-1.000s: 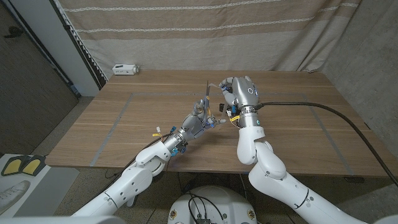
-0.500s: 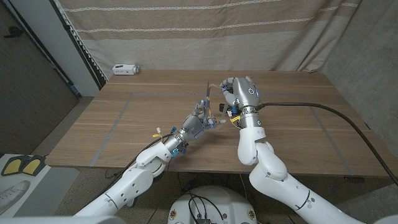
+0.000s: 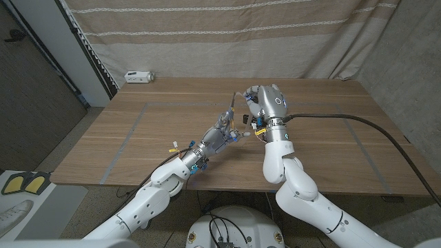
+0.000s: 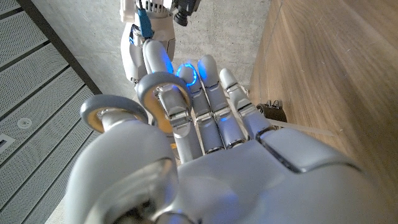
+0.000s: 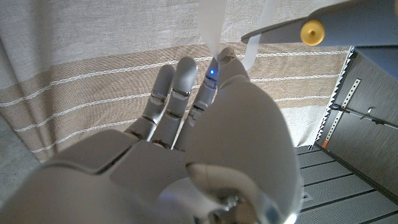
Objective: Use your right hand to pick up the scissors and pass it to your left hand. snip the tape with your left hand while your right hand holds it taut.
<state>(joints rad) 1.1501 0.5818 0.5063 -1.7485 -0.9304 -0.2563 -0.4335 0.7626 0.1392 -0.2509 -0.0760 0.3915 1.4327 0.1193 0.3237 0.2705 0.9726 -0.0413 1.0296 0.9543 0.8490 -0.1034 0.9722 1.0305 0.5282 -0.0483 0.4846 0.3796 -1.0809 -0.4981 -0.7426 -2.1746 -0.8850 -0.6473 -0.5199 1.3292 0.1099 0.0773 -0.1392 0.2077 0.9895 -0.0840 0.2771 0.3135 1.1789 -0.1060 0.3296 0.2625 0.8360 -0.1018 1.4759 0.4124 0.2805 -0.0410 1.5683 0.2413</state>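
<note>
Big wooden table (image 3: 310, 145) under you, both arms up over its middle; you're in the snip step now, handover looks done. Right hand (image 3: 265, 103) is raised, fingers curled in on a pale strip of tape (image 5: 211, 25); the rt wrist cam shows that strip running up from the fingertips, so you're holding it, tho I can't tell how taut. Left hand (image 3: 220, 134) sits just beside and below, gripping the scissors (image 3: 231, 110); blades point up toward the right hand, tips near the tape. Rt wrist cam catches a grey blade with its yellow pivot right next to the strip; whether the blades are open or closed, can't tell. Small white box (image 3: 139, 76) at the far left edge, well apart, ignore it.

To do this well, my read: keep the right hand dead steady and pulling gently so the tape stays tight; bring the blades square across the strip, not along it; get the tape deep toward the pivot, not at the tips, before you squeeze; close in one clean motion. Slack tape would likely fold betw the blades instead of cutting.
</note>
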